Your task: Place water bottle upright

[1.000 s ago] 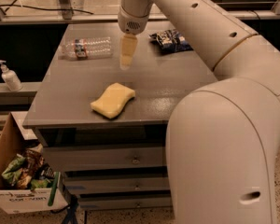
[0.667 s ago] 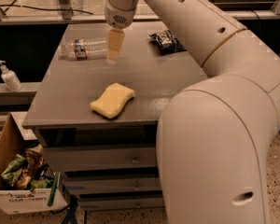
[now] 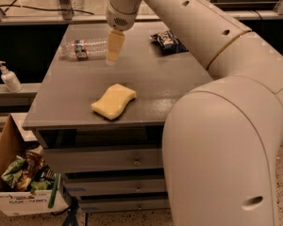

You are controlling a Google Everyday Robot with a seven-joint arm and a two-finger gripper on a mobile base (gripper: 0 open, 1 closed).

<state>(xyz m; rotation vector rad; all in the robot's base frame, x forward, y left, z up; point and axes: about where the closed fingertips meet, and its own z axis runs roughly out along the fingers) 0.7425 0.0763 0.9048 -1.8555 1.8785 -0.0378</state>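
Note:
The water bottle is clear ribbed plastic with a red-and-blue label band. It lies on its side at the back left of the grey table, cap end pointing left. My gripper hangs from the big white arm just above the table. It is right at the bottle's right end, beside it or overlapping it. I cannot tell whether it touches the bottle.
A yellow sponge lies near the table's front edge. A dark snack packet lies at the back right. A white pump dispenser stands on a ledge to the left. A cardboard box of wrappers sits on the floor. Drawers are under the tabletop.
My gripper has moved left across the back of the table, from right of the bottle to its right end. The bottle and sponge have not moved.

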